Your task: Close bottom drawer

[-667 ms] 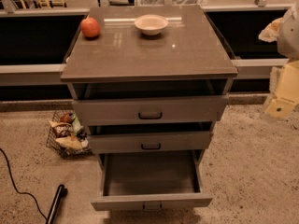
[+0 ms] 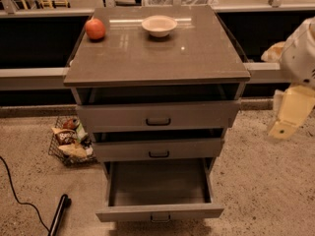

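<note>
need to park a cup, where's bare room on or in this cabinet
The cabinet top is bare in front of the apple and bowl, which sit at its back. The open bottom drawer is bare inside. The gripper hangs right of it.

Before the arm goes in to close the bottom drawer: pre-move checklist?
1. bottom drawer pulled well out, front square: ok.
2. Nothing visible inside it to jam: ok.
3. gripper lined up with the drawer front: not ok, it sits off to the right of the cabinet, higher up.
4. wire basket out of the drawer's path, left of the cabinet: ok.
5. Floor ahead of the drawer front: cannot tell, cut off by the frame.
</note>
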`<state>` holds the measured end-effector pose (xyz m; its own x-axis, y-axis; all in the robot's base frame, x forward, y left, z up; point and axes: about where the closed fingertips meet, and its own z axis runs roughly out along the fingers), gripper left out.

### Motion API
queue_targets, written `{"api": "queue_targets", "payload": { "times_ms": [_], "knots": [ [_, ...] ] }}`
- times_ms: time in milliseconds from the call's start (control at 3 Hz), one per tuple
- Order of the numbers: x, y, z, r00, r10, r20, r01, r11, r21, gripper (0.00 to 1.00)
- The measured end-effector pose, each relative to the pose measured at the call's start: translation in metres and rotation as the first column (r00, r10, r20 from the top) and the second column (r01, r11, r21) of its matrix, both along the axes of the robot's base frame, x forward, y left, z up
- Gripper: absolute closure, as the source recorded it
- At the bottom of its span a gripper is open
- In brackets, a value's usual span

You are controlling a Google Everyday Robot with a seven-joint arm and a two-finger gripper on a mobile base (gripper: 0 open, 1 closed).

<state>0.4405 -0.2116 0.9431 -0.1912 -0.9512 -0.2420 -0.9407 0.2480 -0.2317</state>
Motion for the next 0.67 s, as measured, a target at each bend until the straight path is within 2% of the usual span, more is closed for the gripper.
{"api": "queue_targets", "payload": {
  "times_ms": [333,667],
  "knots": [
    [-0.001,0.019,-0.078,0.9952,0.084,-0.049,-0.080,0.993,0.084,0.00],
    [-0.012,0.044,-0.157,0.9835,0.146,-0.107,-0.130,0.981,0.143,0.00]
  ]
}}
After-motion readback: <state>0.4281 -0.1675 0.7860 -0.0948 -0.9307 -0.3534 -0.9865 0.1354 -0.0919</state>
